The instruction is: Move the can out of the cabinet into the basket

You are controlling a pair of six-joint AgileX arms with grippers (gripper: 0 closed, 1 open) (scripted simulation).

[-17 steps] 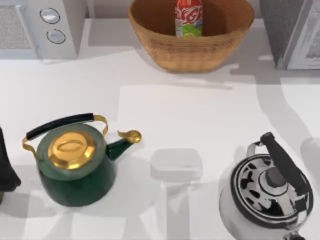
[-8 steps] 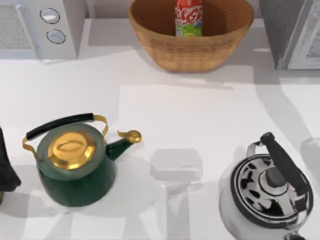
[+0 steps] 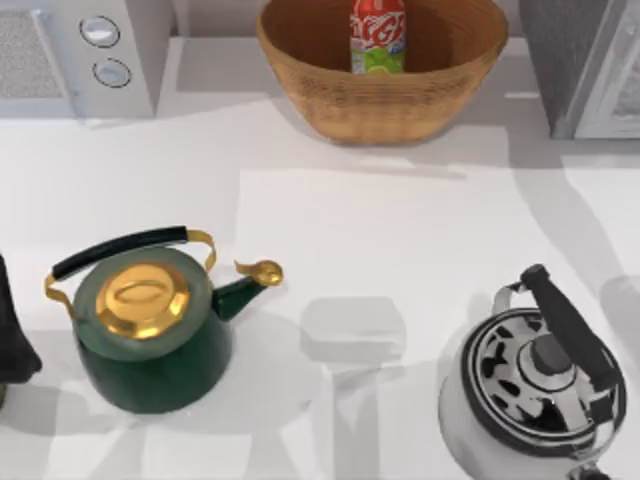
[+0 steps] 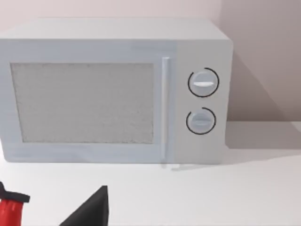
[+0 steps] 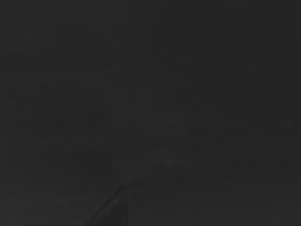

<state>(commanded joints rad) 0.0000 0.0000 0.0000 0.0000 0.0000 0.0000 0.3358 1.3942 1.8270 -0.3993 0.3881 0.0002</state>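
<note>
At the upper centre of the top view, the small red soda can point(image 3: 378, 36) with white script lettering and a green lime picture near its base is standing upright inside the large oval tan wicker basket point(image 3: 330, 95), close to the far wall. The script is reading as a cola-style brand mark, but the letters are too small to spell out with certainty. No hand is touching the can, so the transfer is judged complete: the bowl-shaped woven sides are enclosing the can and keeping it from tipping outward.

The grey speckled cabinet point(image 3: 560, 60) with its pale white-framed front panel is sitting at the upper right corner, just beside the basket. A white microwave point(image 4: 117, 89) with two round dials is occupying the upper left corner; the dials are carrying no legible markings.

On the white bench point(image 3: 400, 230), a dark green kettle point(image 3: 150, 330) with a brass lid is standing at lower left, and a black-and-white patterned kettle point(image 3: 535, 390) at lower right, both well apart from the basket.

The left hand point(image 4: 89, 212) is facing the microwave; whether it is released or clenched cannot be told. The right wrist view is dark.
</note>
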